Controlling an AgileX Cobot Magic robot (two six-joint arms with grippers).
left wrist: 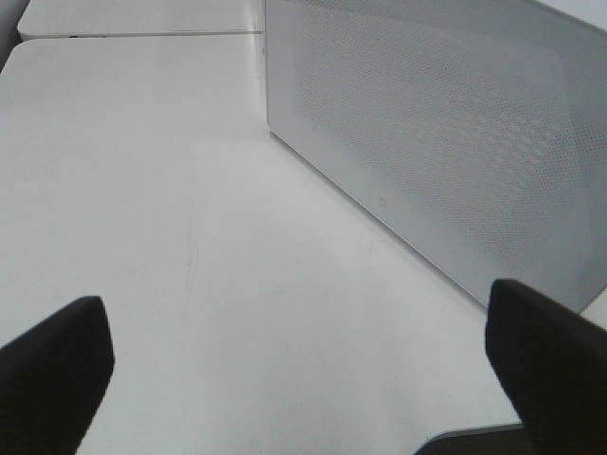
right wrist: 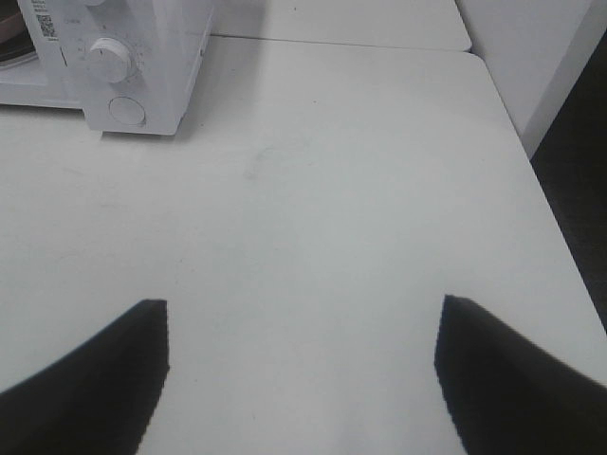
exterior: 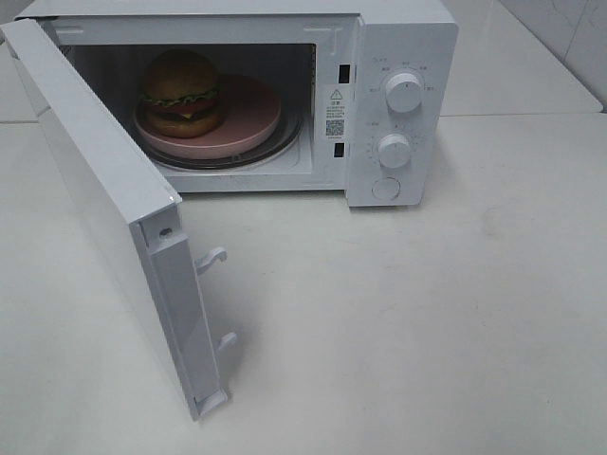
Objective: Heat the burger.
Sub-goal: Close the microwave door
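Both hands [left wrist: 294, 313] [right wrist: 303, 305] well apart from burger [exterior: 182, 92]

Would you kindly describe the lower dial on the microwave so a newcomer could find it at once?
Find the white microwave with its door swung open; the control panel is right of the cavity. Of two raised dials stacked there, it is the lower dial, between the upper dial and the flat round button.

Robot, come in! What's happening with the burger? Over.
Left gripper open, right gripper open, both empty. Burger on plate in microwave. Door wide open.
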